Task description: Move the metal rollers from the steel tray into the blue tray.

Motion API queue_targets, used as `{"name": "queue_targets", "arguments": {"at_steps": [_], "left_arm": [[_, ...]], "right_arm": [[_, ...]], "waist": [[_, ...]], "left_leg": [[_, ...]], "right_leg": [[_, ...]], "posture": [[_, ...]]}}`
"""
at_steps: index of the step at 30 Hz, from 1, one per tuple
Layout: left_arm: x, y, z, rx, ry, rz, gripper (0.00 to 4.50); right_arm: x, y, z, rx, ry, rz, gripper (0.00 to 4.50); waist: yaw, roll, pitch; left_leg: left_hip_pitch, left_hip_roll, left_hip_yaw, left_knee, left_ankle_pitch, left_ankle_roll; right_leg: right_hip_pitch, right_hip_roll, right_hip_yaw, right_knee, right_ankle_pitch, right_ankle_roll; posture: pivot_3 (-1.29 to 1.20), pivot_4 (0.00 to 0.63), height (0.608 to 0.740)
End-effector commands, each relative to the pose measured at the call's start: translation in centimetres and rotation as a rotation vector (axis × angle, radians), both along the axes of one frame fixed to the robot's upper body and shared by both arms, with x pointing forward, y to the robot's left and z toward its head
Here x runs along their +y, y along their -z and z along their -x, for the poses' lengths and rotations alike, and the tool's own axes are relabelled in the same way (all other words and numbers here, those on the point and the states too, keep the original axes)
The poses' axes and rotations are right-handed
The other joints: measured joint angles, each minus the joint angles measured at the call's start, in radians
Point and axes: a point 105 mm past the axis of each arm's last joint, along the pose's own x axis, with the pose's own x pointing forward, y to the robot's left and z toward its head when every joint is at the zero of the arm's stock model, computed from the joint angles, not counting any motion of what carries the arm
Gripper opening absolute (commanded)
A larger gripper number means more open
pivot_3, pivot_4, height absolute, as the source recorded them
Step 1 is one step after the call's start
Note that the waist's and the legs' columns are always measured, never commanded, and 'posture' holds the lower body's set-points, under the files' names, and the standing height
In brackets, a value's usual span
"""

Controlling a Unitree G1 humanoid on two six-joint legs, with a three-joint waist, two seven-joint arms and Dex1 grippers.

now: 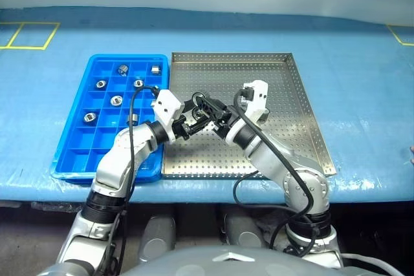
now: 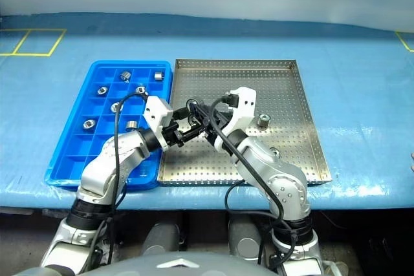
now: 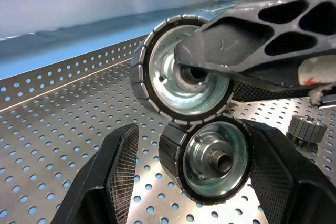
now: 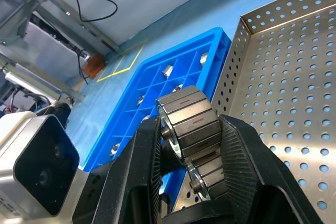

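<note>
We saw both arms meeting low over the near left part of the steel tray point(image 1: 304, 127), close to its edge with the blue tray point(image 1: 71, 159). The right gripper point(image 4: 190, 140) was clamped on a roller point(image 4: 188, 116), its two fingers point(image 4: 239, 156) pressed flat against the roller's ends. A second roller point(image 3: 212, 161) sat just under the first and touched it; this one lay between the fingers of the left gripper point(image 3: 189, 177). One left finger point(image 3: 270, 166) was against the second roller's side, while the other finger point(image 3: 118, 166) stood a little apart from it, so the left jaws were partly apart and not gripping. From the left wrist we also saw a right finger point(image 3: 247, 35) crossing the face of the upper roller. One more roller point(image 2: 264, 119) lay loose on the steel tray, to the right of the right arm. The blue tray sat just left of the steel tray, touching it, with several rollers point(image 1: 116, 101) each in its own compartment in the far half.
</note>
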Motion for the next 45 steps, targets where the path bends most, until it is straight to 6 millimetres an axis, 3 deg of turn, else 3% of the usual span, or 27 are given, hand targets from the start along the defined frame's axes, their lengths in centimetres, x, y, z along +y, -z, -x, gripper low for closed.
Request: {"name": "queue_targets", "arguments": {"at_steps": [1,8,17,21,36,45], "left_arm": [[0.7,-2.0,-0.6,-0.071,-0.046,0.016,1.89],[1.1,-1.7,-1.0,-0.071,-0.082,-0.011,1.89],[1.6,0.6,-1.5,-0.016,-0.093,-0.176,1.89],[1.9,2.0,-1.4,0.037,-0.100,-0.224,1.89],[2.7,4.1,-1.4,0.127,-0.138,-0.267,1.89],[2.5,4.0,-1.5,0.129,-0.148,-0.239,1.89]], "right_arm": [[0.3,-1.3,0.7,-0.056,-0.023,-0.023,1.30],[0.1,-1.2,0.7,-0.055,-0.013,-0.019,1.30],[-1.8,-1.2,-1.0,-0.039,0.140,-0.019,1.30],[-2.2,-2.3,-1.3,-0.076,0.162,-0.048,1.30],[-4.1,-5.7,-2.1,-0.187,0.251,-0.113,1.30],[-6.4,-8.8,-2.3,-0.310,0.342,-0.099,1.30]], "waist": [[-0.001,0.000,0.000],[0.000,0.000,0.000],[-0.002,0.000,0.000],[-0.001,0.000,0.000],[-0.002,0.000,0.000],[-0.002,0.000,0.000]], "left_leg": [[0.000,0.000,0.000,0.000,0.000,0.000],[0.000,0.000,0.000,0.001,0.000,0.000],[0.000,0.000,0.000,0.001,0.000,0.000],[0.000,0.000,0.000,0.001,0.000,0.000],[0.000,0.000,0.000,0.002,0.000,0.000],[-0.001,0.000,0.000,0.005,0.000,0.001]], "right_leg": [[0.000,0.000,0.000,0.000,0.000,0.000],[0.000,0.000,0.000,0.000,0.000,0.000],[0.000,0.000,0.000,0.001,0.000,0.000],[0.000,0.000,0.000,0.001,0.000,0.000],[0.000,0.000,0.000,0.002,0.000,0.000],[0.000,0.000,0.000,0.003,0.001,0.000]], "posture": [[-0.04,0.150,0.740],[-0.04,0.150,0.740],[-0.05,0.150,0.740],[-0.05,0.150,0.740],[-0.06,0.150,0.740],[-0.06,0.150,0.740]]}}
